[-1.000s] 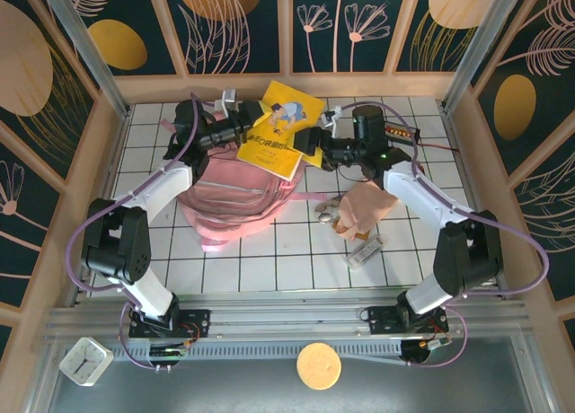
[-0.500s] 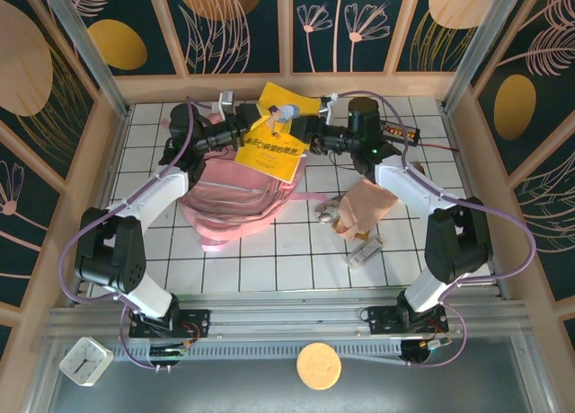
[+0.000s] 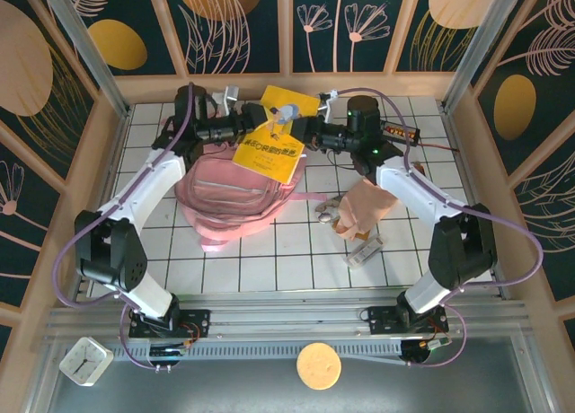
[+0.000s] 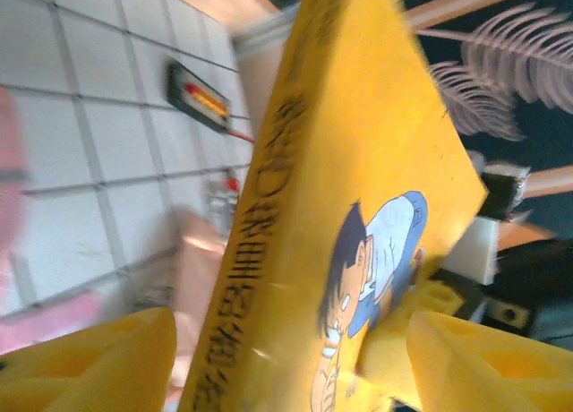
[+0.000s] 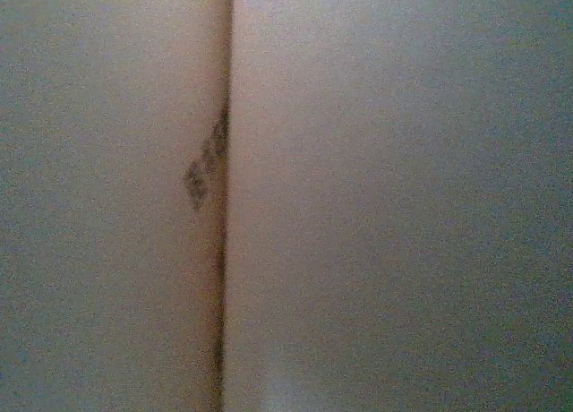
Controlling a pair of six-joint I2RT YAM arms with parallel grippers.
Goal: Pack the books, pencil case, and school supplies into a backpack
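Note:
The thin yellow book (image 3: 269,148) hangs tilted above the top of the pink backpack (image 3: 225,196) at the back of the table. My left gripper (image 3: 249,126) is at the book's left edge, open, its yellow fingers (image 4: 89,358) spread wide on either side of the book (image 4: 358,161). My right gripper (image 3: 308,136) is shut on the book's right edge, and a pale page surface (image 5: 376,197) presses close against the right wrist camera. The beige-pink pencil case (image 3: 367,205) lies right of the backpack. A whitish block (image 3: 366,250) and small grey pieces (image 3: 325,214) lie beside the case.
A black gadget with orange digits (image 3: 401,131) and a red wire sits at the back right, also in the left wrist view as the gadget (image 4: 201,94). Wooden walls ring the tiled table. A white clock (image 3: 85,360) and an orange-brown disc (image 3: 318,365) lie in front of the arm bases.
The right gripper has closed on the book's right edge. The left gripper's fingers have widened around the book. The right gripper rose and shifted slightly back, and the book stayed about where it was.

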